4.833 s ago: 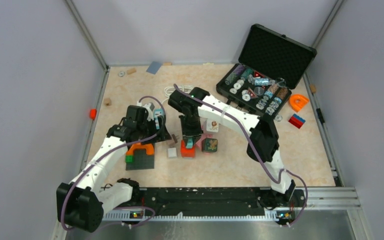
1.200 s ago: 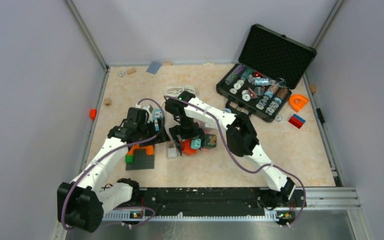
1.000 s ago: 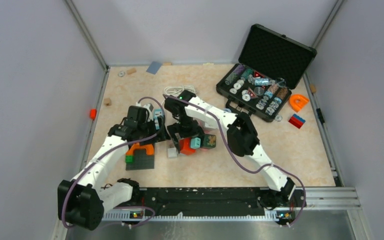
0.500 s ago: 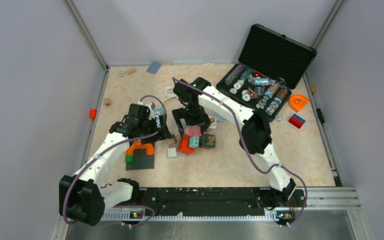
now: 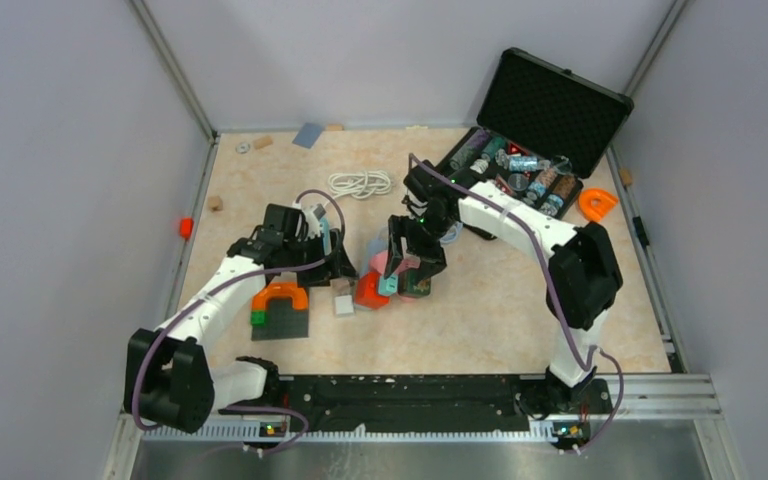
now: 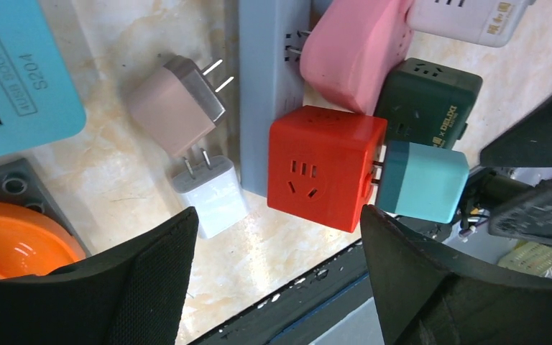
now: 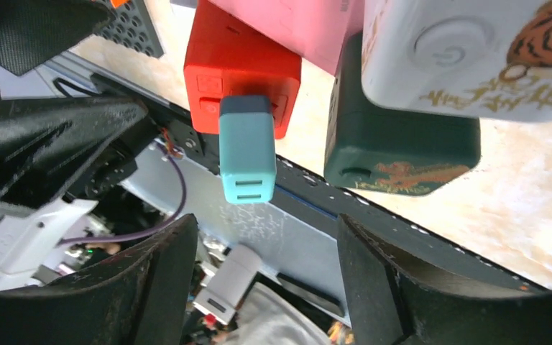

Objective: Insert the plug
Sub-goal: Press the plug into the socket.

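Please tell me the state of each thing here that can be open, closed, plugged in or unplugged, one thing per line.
teal plug: in the red socket cube, prongs still partly showing
beige charger: unplugged, lying loose
white charger: unplugged, lying loose
black case: lid open
left gripper: open, holding nothing
right gripper: open, holding nothing

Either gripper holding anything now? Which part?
Nothing is held. The left gripper and right gripper are both open; the teal plug sits in the red socket cube.
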Controlling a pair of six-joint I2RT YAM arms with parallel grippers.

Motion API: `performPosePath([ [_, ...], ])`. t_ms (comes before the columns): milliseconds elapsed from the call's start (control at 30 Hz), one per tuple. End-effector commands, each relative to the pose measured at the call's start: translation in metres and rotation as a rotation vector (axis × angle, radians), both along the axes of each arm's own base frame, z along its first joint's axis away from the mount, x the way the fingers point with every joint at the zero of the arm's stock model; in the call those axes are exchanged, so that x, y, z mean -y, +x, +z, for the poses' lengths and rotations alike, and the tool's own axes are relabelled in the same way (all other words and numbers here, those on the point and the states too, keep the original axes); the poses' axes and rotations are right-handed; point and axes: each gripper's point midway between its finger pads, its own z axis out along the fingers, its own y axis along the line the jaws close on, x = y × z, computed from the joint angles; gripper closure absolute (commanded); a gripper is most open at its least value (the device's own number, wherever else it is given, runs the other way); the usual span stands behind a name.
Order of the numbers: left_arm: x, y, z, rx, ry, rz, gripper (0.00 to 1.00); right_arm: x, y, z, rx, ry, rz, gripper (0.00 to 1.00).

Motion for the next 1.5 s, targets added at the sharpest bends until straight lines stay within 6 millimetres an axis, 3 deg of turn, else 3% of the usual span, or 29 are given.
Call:
performPosePath([
  [0,0.011,0.011,0.015,0.071,-0.057,-0.044,0.18,-0.028,0.008,0.016,0.021,0.165,-0.031,0.34],
  [167,0.010,0.010,0.014,0.071,-0.057,-0.044,0.18,-0.034,0.016,0.010,0.025,0.162,-0.039,0.39],
  [300,0.009,0.008,0.013,0.071,-0.052,-0.042,0.18,-0.038,0.019,0.003,0.012,0.148,-0.037,0.48],
  [700,0.006,0.008,0.012,0.080,-0.038,-0.032,0.18,-0.036,0.010,-0.016,0.013,0.010,0.027,0.55],
  [833,0.006,0.009,0.012,0.084,-0.038,-0.032,0.18,-0.043,0.007,-0.019,0.012,0.007,0.036,0.66],
  [1033,0.006,0.015,0.019,0.101,-0.036,-0.022,0.18,-0.044,0.003,-0.029,0.015,-0.044,0.054,1.00],
  [1233,0.006,0.018,0.019,0.103,-0.033,-0.011,0.18,-0.045,0.001,-0.042,0.035,-0.124,0.083,1.00],
  [1467,0.008,0.010,0.005,0.049,-0.044,-0.020,0.23,-0.049,0.003,-0.055,0.055,-0.196,0.097,1.00],
])
